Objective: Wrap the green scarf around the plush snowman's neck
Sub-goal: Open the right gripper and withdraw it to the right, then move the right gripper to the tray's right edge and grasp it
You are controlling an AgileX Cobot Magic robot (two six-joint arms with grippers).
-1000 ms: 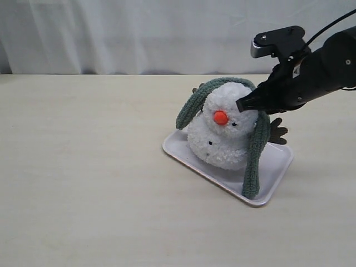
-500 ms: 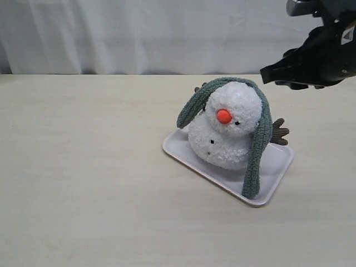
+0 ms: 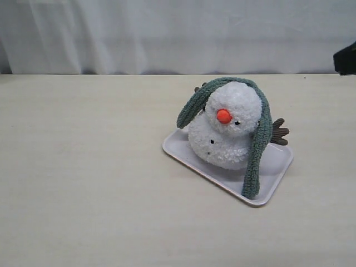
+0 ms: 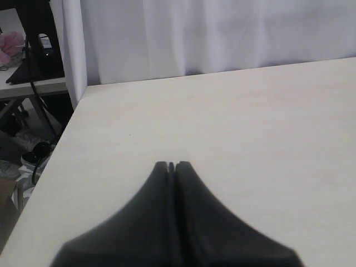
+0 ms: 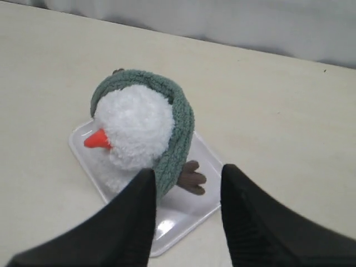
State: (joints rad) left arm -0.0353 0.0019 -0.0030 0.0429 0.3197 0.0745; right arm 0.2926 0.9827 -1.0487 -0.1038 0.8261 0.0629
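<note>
The plush snowman (image 3: 227, 136) sits on a white tray (image 3: 273, 172), its orange nose pointing toward the front. The green scarf (image 3: 259, 142) lies draped over the top of its head, one short end hanging by its left side, the long end reaching down onto the tray. The neck crease is mostly hidden by fluff. In the right wrist view the snowman (image 5: 136, 125) and scarf (image 5: 177, 130) lie below my right gripper (image 5: 186, 172), which is open, empty and well above them. Only a dark corner of the right arm (image 3: 346, 58) shows at the exterior view's edge. My left gripper (image 4: 172, 165) is shut over bare table.
A brown branch arm (image 3: 278, 132) sticks out behind the scarf's long end. A white curtain (image 3: 167, 33) hangs along the table's far edge. The left wrist view shows the table's corner edge (image 4: 67, 133) with clutter beyond it.
My right gripper has let go of the scarf at the snowman's head and pulled up and away to the right, nearly leaving the exterior view. The scarf stays draped over the head.
</note>
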